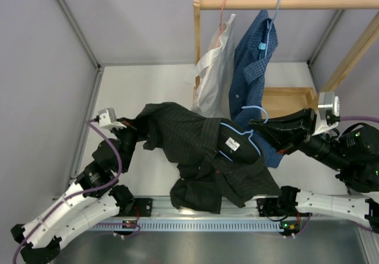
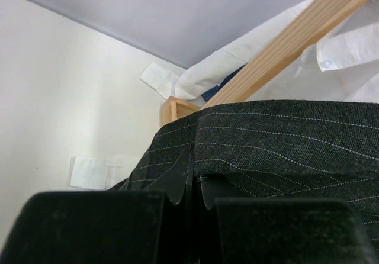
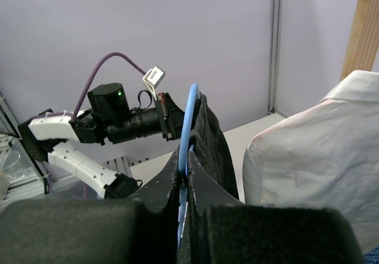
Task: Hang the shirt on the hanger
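The dark shirt point(image 1: 201, 145) hangs spread between my two grippers above the table, its tail drooping toward the front rail. My left gripper point(image 1: 131, 135) is shut on the shirt's left shoulder edge; the dark cloth point(image 2: 278, 145) fills the left wrist view past the fingertips. The light-blue wire hanger point(image 1: 237, 135) lies inside the collar, with its hook point(image 1: 256, 111) sticking out to the right. My right gripper point(image 1: 260, 128) is shut on the hanger wire point(image 3: 190, 128), with shirt cloth point(image 3: 214, 139) draped beside it.
A wooden rack point(image 1: 284, 3) at the back holds a white shirt point(image 1: 214, 68) on a pink hanger and a blue checked shirt point(image 1: 253, 63) on a blue hanger. The rack's wooden base point(image 1: 290, 101) sits behind my right arm. Walls close in on both sides.
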Action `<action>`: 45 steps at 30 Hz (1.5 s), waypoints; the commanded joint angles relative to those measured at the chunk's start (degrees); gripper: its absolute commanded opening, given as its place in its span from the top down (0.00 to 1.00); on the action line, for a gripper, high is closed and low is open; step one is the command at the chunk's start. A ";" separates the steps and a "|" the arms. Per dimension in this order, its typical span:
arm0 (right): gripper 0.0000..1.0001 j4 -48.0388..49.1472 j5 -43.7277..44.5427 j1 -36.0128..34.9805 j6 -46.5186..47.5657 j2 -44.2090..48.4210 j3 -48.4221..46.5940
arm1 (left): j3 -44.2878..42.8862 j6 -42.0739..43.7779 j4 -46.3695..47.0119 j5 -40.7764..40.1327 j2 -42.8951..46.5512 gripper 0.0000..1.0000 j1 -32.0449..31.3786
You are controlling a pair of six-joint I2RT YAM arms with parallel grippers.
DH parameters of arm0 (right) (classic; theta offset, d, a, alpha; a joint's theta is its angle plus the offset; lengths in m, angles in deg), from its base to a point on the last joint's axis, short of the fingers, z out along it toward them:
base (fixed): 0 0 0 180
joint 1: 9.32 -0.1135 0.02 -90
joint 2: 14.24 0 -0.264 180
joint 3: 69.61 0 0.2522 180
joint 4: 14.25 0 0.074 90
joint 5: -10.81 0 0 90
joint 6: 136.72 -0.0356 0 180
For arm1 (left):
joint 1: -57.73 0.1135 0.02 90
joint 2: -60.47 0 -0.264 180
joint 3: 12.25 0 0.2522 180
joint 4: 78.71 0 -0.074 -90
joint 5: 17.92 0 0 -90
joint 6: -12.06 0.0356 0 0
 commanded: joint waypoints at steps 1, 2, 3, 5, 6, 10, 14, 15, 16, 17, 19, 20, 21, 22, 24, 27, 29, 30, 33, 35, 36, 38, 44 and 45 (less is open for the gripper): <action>1.00 3.37 0.18 0.47 -1.29 -0.52 -2.10 | -1.68 -4.71 -4.76 -8.24 -0.73 1.00 0.36; 1.00 3.28 0.35 0.47 -1.21 -0.96 -2.36 | -1.94 -7.33 -6.08 -9.21 -1.34 1.00 0.36; 1.00 3.37 0.53 0.47 -1.21 -0.97 -2.36 | -2.12 -8.57 -8.18 -10.09 -1.43 1.00 0.36; 1.00 3.54 0.62 0.47 -1.12 -0.97 -2.36 | -1.86 -10.24 -8.81 -10.63 -1.44 1.00 0.36; 1.00 3.72 0.62 0.47 -1.12 -1.23 -2.62 | -1.77 -10.43 -8.90 -10.19 -1.17 1.00 0.36; 1.00 3.63 0.36 0.47 -0.77 -2.90 -5.08 | -3.08 -11.57 -10.74 -10.36 -0.73 0.99 0.36; 1.00 -0.91 0.09 0.47 -0.07 -11.82 -21.61 | -10.26 -5.44 -11.28 -6.00 -0.03 0.41 0.36; 1.00 -4.24 -0.17 0.47 0.20 -14.91 -27.09 | -12.56 -3.33 -11.36 -3.79 -0.20 0.02 0.36; 1.00 -11.41 -0.43 0.47 0.64 -18.42 -33.15 | -15.11 -1.48 -11.54 -1.33 -0.47 0.02 0.36; 1.00 -14.27 -0.52 0.47 1.16 -24.46 -38.43 | -17.65 3.23 -11.63 1.91 -1.16 0.02 0.36; 1.00 -18.50 1.04 0.46 1.52 -28.81 -50.49 | -25.91 9.48 -11.80 10.88 -2.05 0.02 0.36; 1.00 -20.87 2.10 0.47 1.52 -31.09 -53.40 | -28.81 11.26 -12.33 13.95 -2.92 0.02 0.36; 1.00 -21.76 3.16 0.47 1.52 -31.46 -53.60 | -34.76 12.06 -13.29 16.16 -3.54 0.02 0.36; 1.00 -22.55 4.73 0.47 1.43 -31.46 -53.08 | -37.78 14.68 -13.82 17.31 -4.24 0.02 0.36; 1.00 -24.84 4.75 0.47 1.17 -30.24 -49.59 | -43.93 18.03 -15.74 21.35 -8.44 0.02 0.36; 1.00 -24.84 2.56 0.47 -0.85 -26.46 -43.16 | -55.18 24.98 -17.07 40.02 -16.77 0.02 0.36; 1.00 -24.84 0.10 0.47 -1.90 -24.18 -41.39 | -60.47 27.44 -17.25 59.97 -21.28 0.02 0.36; 1.00 -25.02 -0.95 0.47 -2.08 -23.65 -40.17 | -61.35 28.24 -17.17 66.74 -23.47 0.02 0.36; 1.00 -25.98 -4.63 0.47 -1.74 -21.10 -38.23 | -62.24 31.13 -17.17 81.20 -32.26 0.02 0.36; 1.00 -26.95 -6.40 0.47 -1.04 -20.22 -36.39 | -60.67 32.72 -17.08 84.54 -34.30 0.02 0.36; 1.00 -27.30 -7.37 0.47 -0.68 -19.61 -35.42 | -59.96 33.33 -17.17 86.82 -35.18 0.02 0.36; 1.00 -27.22 -8.00 0.47 0.46 -17.68 -32.61 | -58.03 36.85 -17.17 91.65 -37.63 0.02 0.36; 1.00 -26.00 -14.84 0.47 3.80 -16.43 -29.18 | -55.56 41.25 -17.08 96.42 -42.39 0.02 0.27; 1.00 -25.73 -15.37 0.47 3.89 -16.43 -28.82 | -55.47 41.25 -17.08 97.82 -43.78 0.02 0.35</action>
